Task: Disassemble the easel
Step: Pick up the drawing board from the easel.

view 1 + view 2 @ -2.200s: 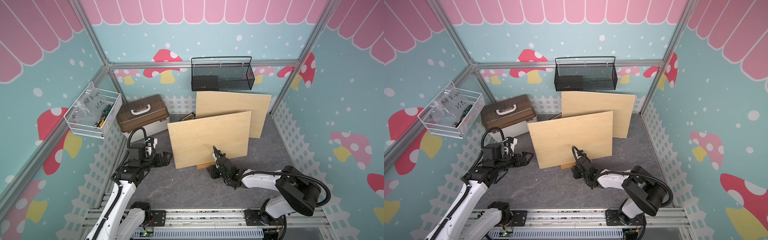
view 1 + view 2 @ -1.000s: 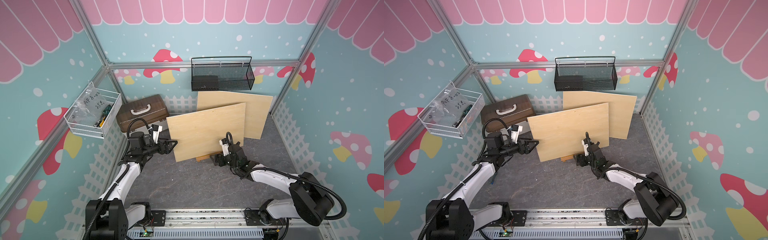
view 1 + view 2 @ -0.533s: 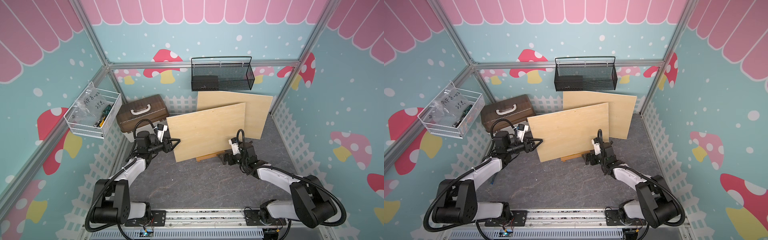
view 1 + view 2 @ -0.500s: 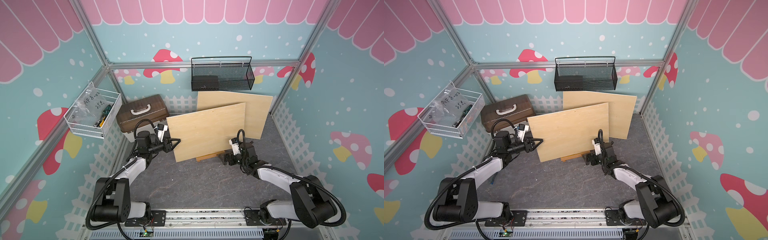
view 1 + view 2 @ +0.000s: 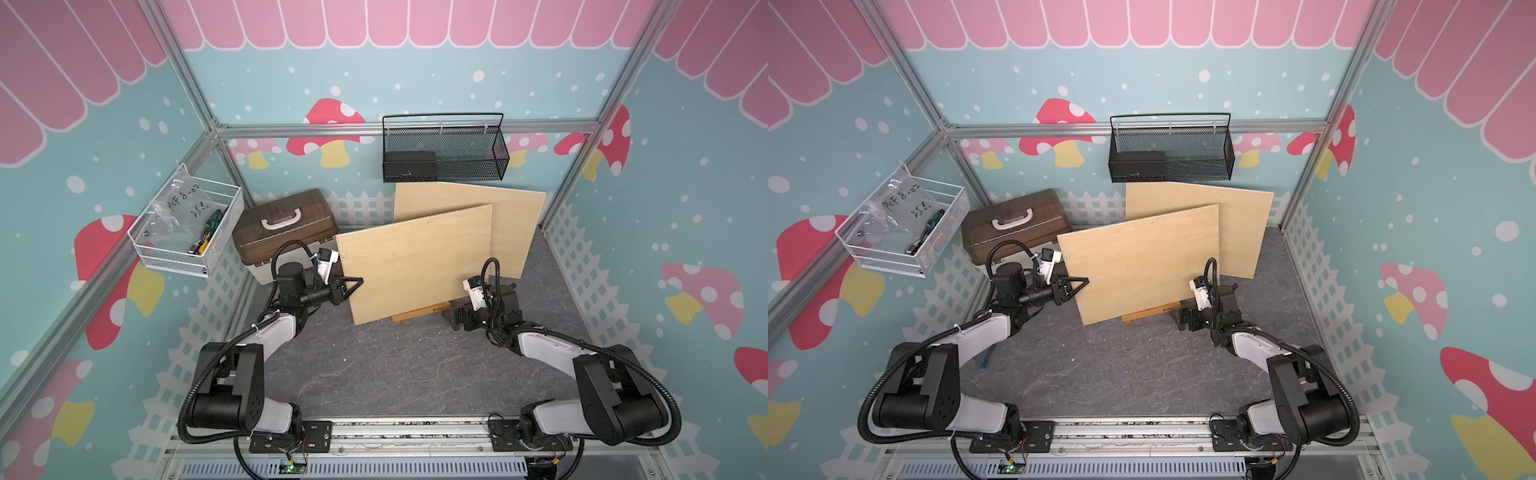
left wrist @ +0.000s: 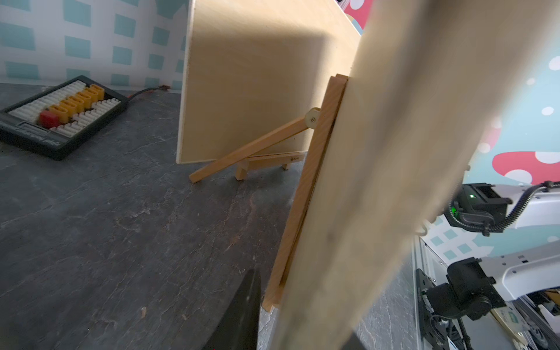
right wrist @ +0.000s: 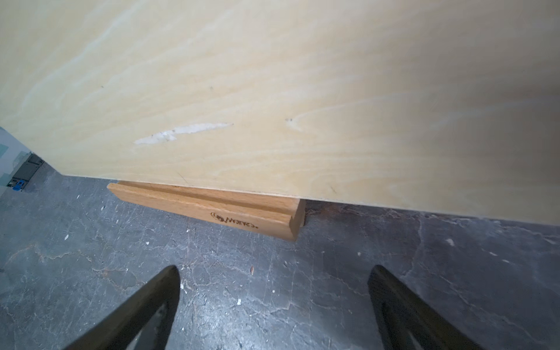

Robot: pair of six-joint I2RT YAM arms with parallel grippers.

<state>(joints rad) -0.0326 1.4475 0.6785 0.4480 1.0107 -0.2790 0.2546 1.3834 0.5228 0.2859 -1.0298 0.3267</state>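
At the centre of the desk (image 5: 374, 374), the easel (image 5: 419, 312), judged light and stiff, props a thin rigid board (image 5: 415, 266), best taken by its edges; the left hand (image 5: 358, 281) is closing on the board's 9 o'clock edge, while the right hand (image 7: 272, 291) gapes empty at the easel's 3 o'clock.

Two plywood boards (image 5: 415, 266) (image 5: 519, 224) and two wooden easels (image 6: 315, 181) (image 6: 272, 160) are standing before two robot arms (image 5: 274, 332) (image 5: 548, 349). Also showing are two wire baskets (image 5: 216, 245) (image 5: 457, 153), one brown toolbox (image 5: 286, 232) and one black connector tray (image 6: 33, 136).
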